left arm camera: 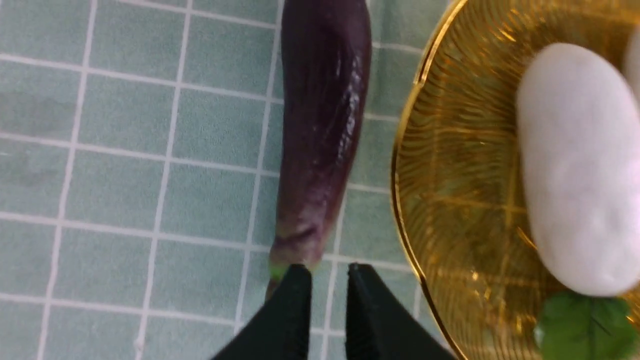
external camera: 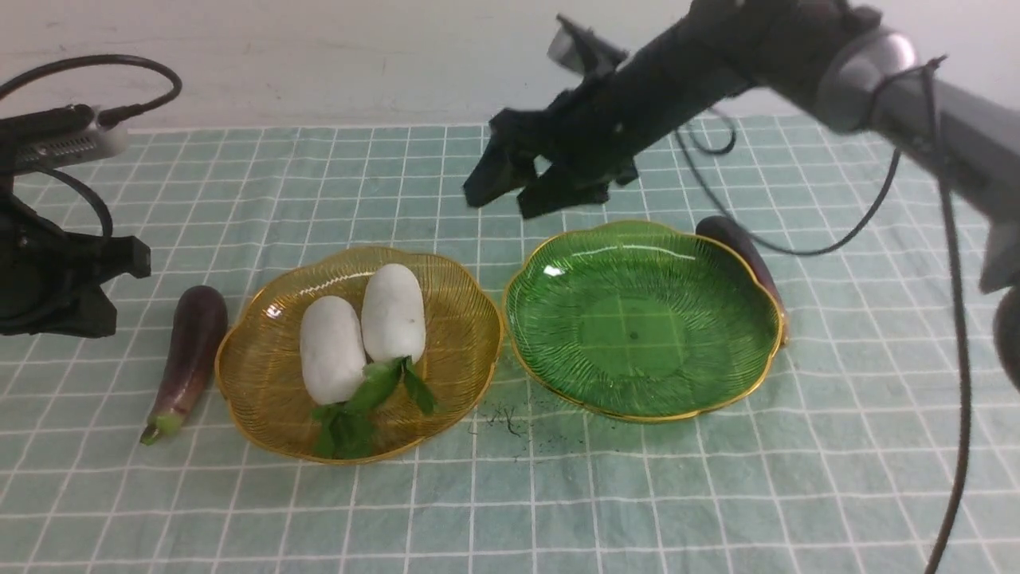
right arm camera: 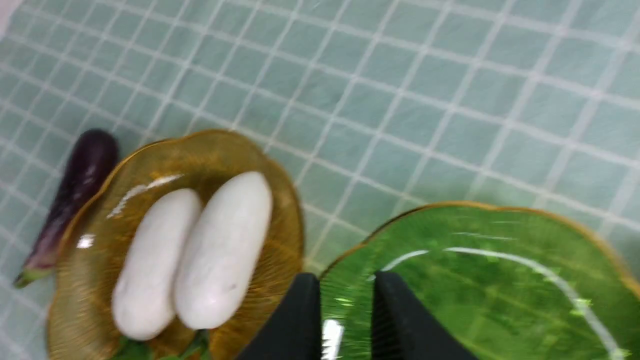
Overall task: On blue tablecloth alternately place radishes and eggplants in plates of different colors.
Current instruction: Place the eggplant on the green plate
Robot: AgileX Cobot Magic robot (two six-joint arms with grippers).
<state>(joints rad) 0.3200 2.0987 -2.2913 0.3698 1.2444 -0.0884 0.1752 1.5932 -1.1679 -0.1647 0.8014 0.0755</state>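
Front view: the left eggplant [external camera: 190, 351] slants lengthwise, stem [external camera: 163, 426] toward near-left, left claw [left arm camera: 329, 285] nearly shut and right claw [right arm camera: 346, 292] partly open.

Most likely a lab or a robot test corner: two robot arms work over one surface, the left arm [external camera: 60, 267] at the left edge and the right arm [external camera: 717, 56] reaching in from the right, with loose black cables [external camera: 960, 319] hanging in plain sight. A checked cloth [external camera: 478, 518] covers the surface, and behind its far edge stands a bare pale wall [external camera: 319, 64]. Only the plates, a yellow one [external camera: 247, 367] and a green one [external camera: 550, 319], and the vegetables look homely
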